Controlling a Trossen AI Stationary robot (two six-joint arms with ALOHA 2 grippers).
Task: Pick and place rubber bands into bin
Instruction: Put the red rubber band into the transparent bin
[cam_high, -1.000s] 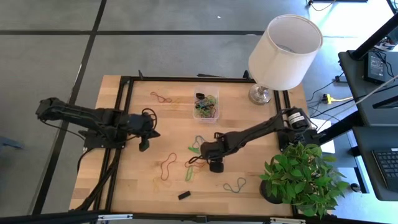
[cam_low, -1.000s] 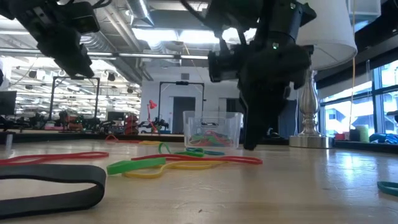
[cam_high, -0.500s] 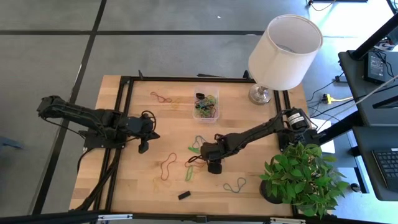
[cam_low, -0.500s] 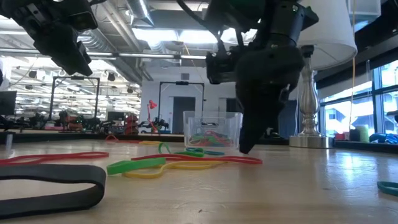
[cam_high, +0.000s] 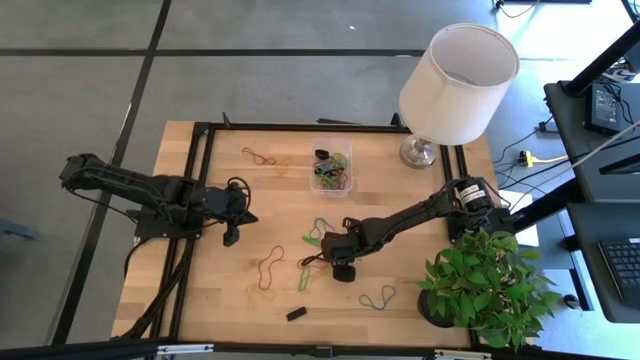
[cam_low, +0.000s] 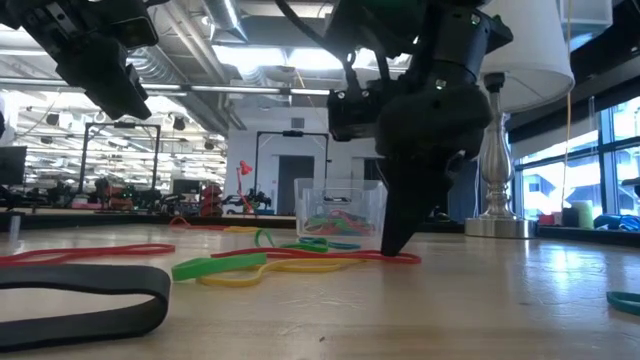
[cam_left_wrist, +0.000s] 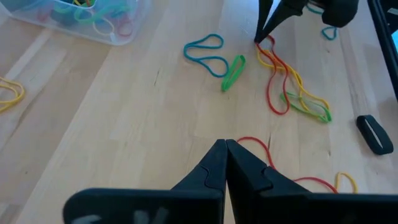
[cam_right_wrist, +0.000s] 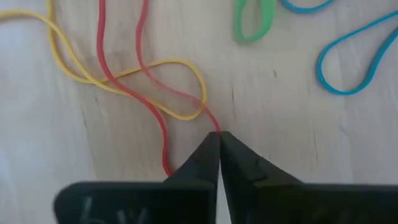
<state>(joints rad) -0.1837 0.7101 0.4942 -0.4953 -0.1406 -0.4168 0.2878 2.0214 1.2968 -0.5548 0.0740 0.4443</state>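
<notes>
R gripper (cam_right_wrist: 219, 138) is sitting tip-down on the worktop (cam_high: 230, 290) near its middle, fingers pressed together and pinching the end of a red band (cam_right_wrist: 152, 74) right at the wood. That red band is lying tangled w/ a yellow band (cam_right_wrist: 124, 78); a green band (cam_right_wrist: 255, 17) and a blue band (cam_right_wrist: 348, 59) are lying just beyond, apart from the tips. In the low view the R fingers (cam_low: 395, 235) are touching the wood at the red loop's end.

L gripper (cam_left_wrist: 225, 149) is hovering over the worktop's left part, well apart from the R one, fingers together, nothing between them.

Bin (cam_high: 331, 171) is standing toward the far edge, near the lamp (cam_high: 458, 75), w/ several bands inside. More bands are lying scattered round the worktop, incl. a black band (cam_low: 85, 295) close to the low camera. Plant (cam_high: 490, 285) is standing at the R edge.
</notes>
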